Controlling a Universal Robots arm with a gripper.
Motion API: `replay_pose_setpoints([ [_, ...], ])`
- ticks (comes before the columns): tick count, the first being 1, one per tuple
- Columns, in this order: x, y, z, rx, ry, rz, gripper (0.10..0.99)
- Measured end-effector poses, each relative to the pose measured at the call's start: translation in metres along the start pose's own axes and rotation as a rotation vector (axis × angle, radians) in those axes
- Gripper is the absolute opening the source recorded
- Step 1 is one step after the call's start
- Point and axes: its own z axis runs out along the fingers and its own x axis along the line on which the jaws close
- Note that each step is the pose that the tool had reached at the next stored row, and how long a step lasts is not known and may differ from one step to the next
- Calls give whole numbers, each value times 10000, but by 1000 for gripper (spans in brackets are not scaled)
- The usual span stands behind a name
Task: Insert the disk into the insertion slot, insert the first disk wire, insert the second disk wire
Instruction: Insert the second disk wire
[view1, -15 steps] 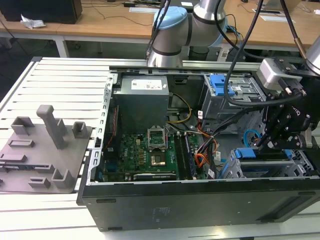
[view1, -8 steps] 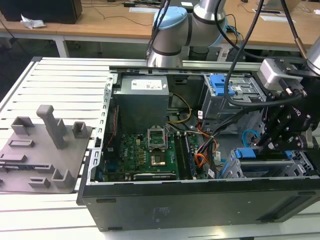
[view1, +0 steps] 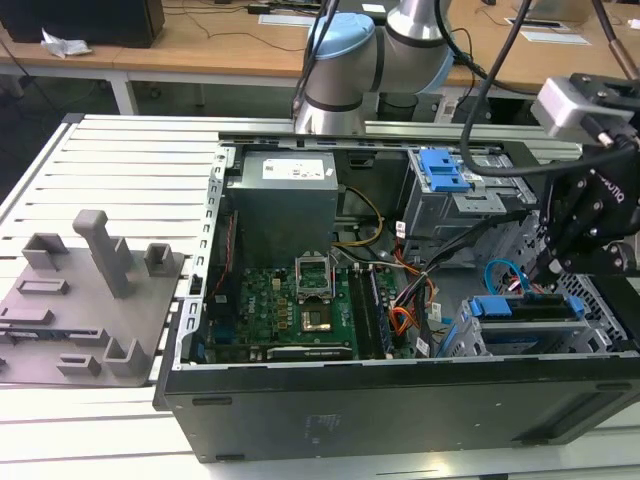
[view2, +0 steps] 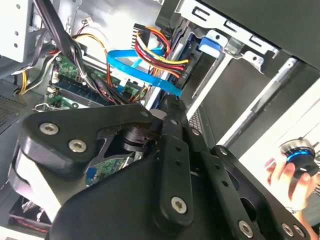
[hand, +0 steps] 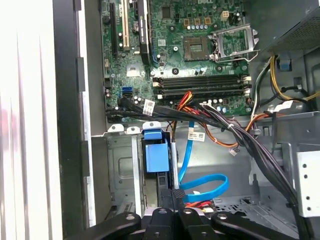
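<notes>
Open computer case (view1: 400, 390) lying on a pale slatted tabletop (view1: 130, 160), a grey block of moulded fixtures (view1: 85, 300) at the exterior view's left. Wooden desks (view1: 200, 45) run along the back of the room. The arm reaches in from the exterior view's right, and the tool (view1: 545, 268) is down at the drive corner. The disk (view1: 525, 312) already sits in the insertion slot (view1: 462, 345), blue frame showing. In both wrist views the tool's fingers (hand: 176, 196) are pinched together on the black end of the second disk wire (hand: 200, 187), its light-blue ribbon looping beside the disk. A person's hand (view2: 292, 177) grips a round knob off to the side in the second wrist view.
</notes>
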Motion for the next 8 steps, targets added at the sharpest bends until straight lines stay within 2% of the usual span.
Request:
replay_pose_setpoints([
  [2,1,9,-49,8,2,2,106],
  [4,3,31,-47,18,-18,-1,106],
  [6,9,85,-44,48,-38,-1,106],
  [8,8,88,-44,49,-36,-3,106],
])
